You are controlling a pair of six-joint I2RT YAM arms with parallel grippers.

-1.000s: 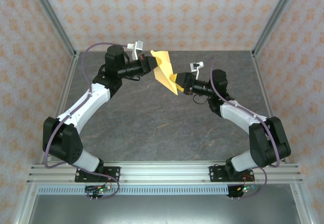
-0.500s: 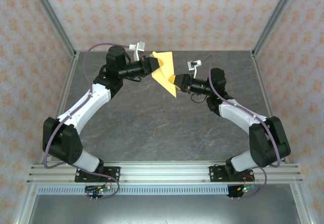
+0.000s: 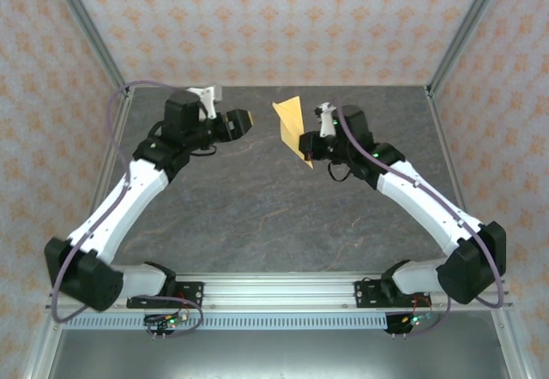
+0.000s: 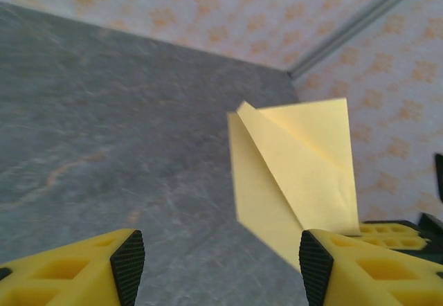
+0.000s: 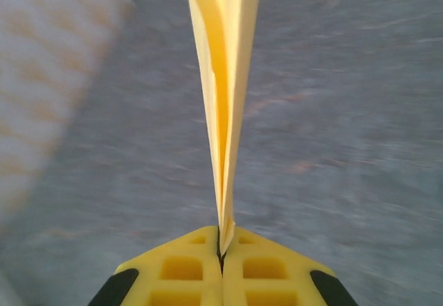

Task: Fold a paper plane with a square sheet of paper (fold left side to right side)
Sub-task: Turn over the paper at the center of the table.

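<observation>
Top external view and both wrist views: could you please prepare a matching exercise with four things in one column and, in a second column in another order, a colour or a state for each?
Things:
1. left fingers
2. right fingers
3. folded paper
4. table

Colours or states:
A. grey, with a marbled surface
B. yellow-orange, with a crease
C. apart, holding nothing
D. shut on the paper's end

Right pairs: 1-C, 2-D, 3-B, 4-A
</observation>
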